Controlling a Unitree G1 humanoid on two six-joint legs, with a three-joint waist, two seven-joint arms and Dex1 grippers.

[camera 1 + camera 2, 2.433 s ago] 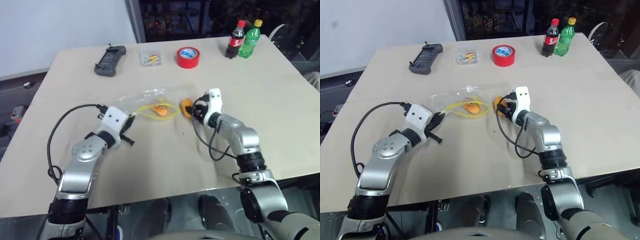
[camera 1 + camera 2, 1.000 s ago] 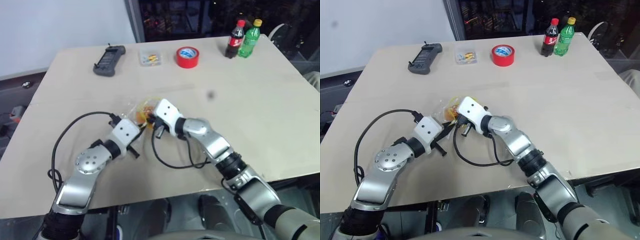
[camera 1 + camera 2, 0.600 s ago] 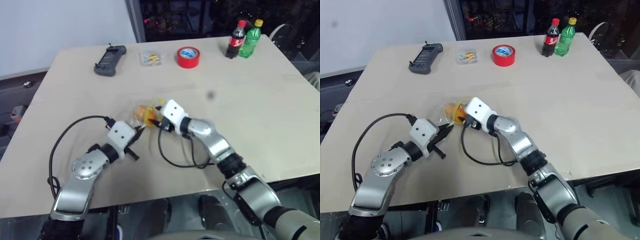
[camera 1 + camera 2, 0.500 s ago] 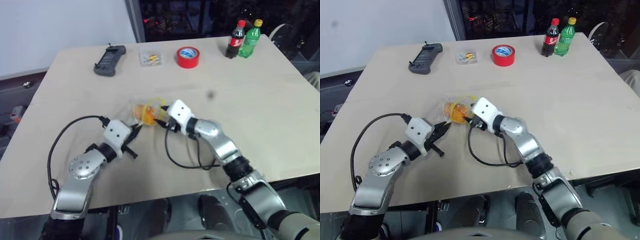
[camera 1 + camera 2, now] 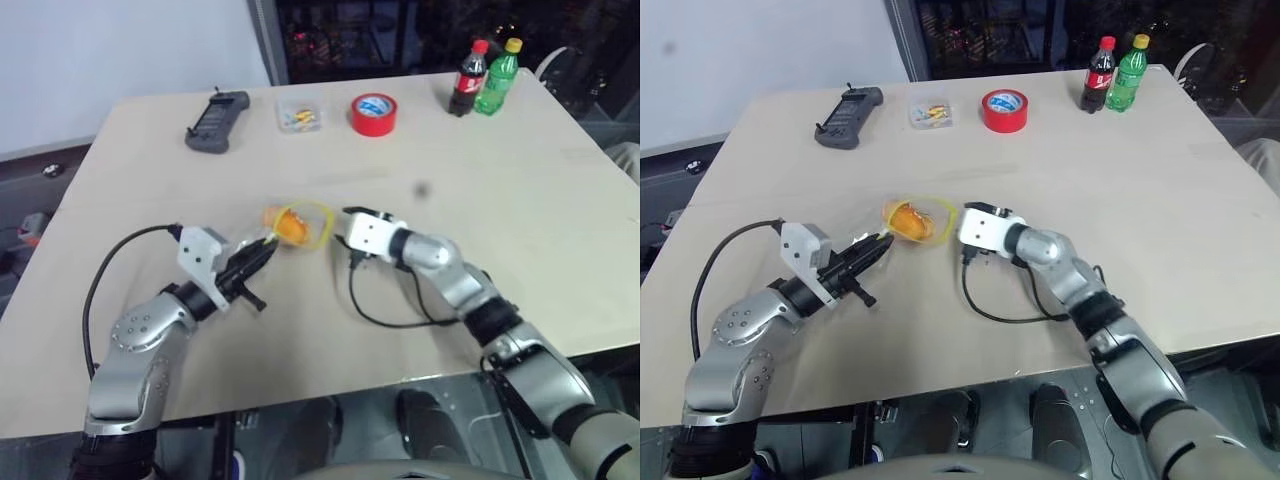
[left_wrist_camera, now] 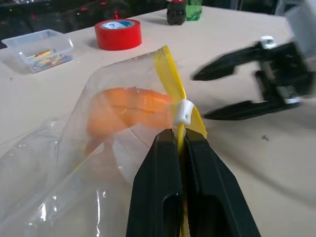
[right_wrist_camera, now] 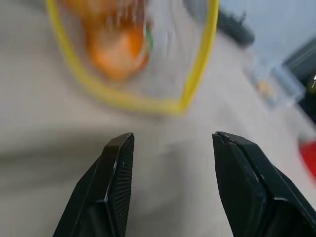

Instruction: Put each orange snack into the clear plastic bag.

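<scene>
Pinching the long yellow zip strip of the crinkly clear plastic bag [image 6: 74, 163], the left tool [image 6: 180, 143] has its two black fingers pressed together on the strip just below a small white slider, and the bag's mouth stands up off the pale beige worktop [image 5: 520, 160] as a yellow loop. Inside the bag lie the orange snacks [image 5: 288, 225], seen through the plastic as rounded orange lumps close behind the mouth; how many pieces there are I cannot tell. The right tool [image 7: 170, 143] sits just beside the bag's mouth, facing it, with its fingers spread apart and nothing between them. Along the far side of the worktop stand a black handheld controller [image 5: 217, 119], a small rigid clear box of yellow-orange bits [image 5: 300, 114], a red roll of tape [image 5: 374, 113], a dark cola bottle with a red cap [image 5: 470, 80] and a green bottle with a yellow cap [image 5: 499, 77], all well apart from the bag.
</scene>
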